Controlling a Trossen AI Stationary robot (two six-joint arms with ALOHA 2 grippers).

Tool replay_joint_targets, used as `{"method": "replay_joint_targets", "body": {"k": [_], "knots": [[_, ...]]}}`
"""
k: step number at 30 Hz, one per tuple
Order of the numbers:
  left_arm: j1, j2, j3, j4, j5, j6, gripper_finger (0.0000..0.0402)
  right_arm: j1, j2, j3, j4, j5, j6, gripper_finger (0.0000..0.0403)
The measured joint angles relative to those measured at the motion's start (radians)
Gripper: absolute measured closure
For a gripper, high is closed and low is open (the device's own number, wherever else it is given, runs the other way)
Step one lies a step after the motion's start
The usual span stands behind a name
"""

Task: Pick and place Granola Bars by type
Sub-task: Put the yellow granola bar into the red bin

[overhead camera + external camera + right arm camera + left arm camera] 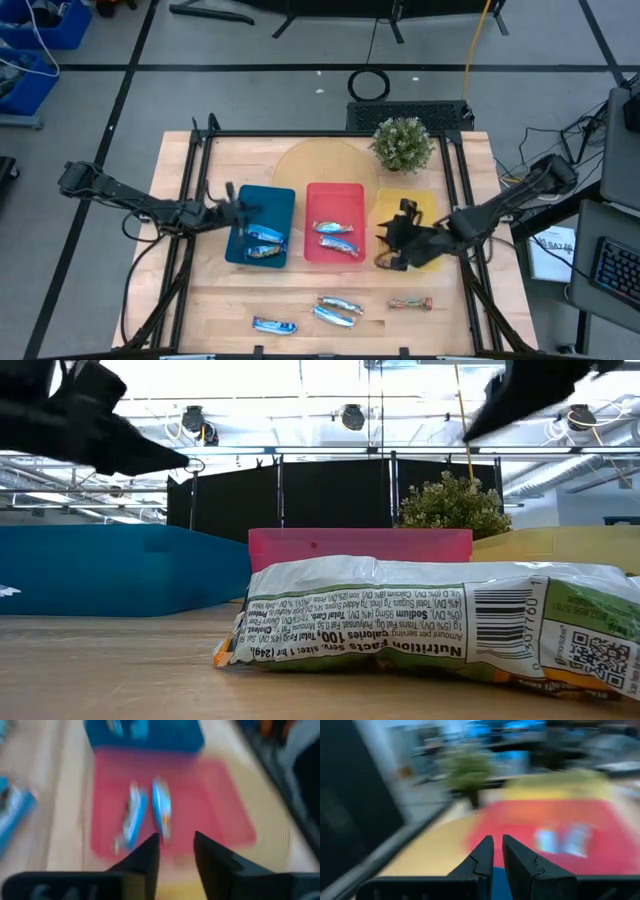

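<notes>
**Both arms over the trays, four bars sorted, four loose**

You have three rectangular plastic trays side by side on the pale wooden counter (220, 290): a blue tray (280, 200), a red tray (335, 195) and a yellow tray (425, 205). Two shiny blue-wrapped granola bars (266, 243) lie in the blue tray; two silvery-blue wrapped bars (336, 238) lie in the red one.

Your left end effector (235, 208) sits at the blue tray's left edge. Its wrist view shows the two dark fingers (480, 857) nearly together with only a slim gap and nothing between them — clenched, as far as the blurred picture allows.

Your right end effector (392, 245) hangs over the yellow tray's left side, just beside the red tray. Its fingers (145, 855) stand apart, released and empty.

Near the counter's front edge lie a blue bar (274, 325), two silvery-blue bars (338, 309) touching each other, and an orange-red bar (410, 303) — all well apart from the trays. A small green potted plant (402, 143) stands behind the yellow tray.
</notes>
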Motion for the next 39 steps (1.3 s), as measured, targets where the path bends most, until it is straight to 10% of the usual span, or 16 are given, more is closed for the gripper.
{"method": "replay_joint_targets", "body": {"k": [6, 14, 24, 39], "knots": [[0.0, 0.006, 0.029, -0.063, -0.09, -0.03, 0.0353, 0.049, -0.037, -0.205, 0.5, 0.051, -0.361, 0.0394], [0.007, 0.103, 0.307, -0.433, -0.01, -0.135, 0.0353, -0.007, -0.052, -0.433, 0.948, 0.052, -0.591, 0.04], [-0.111, 0.51, 0.659, -0.606, 0.122, -0.109, 0.0345, -0.084, -0.144, -0.526, 0.984, 0.05, -0.523, 0.0402], [-0.317, 1.065, 1.1, -0.633, 0.276, -0.211, 0.0228, -0.091, -0.181, -0.544, 1.004, 0.05, -0.519, 0.0402]]}}
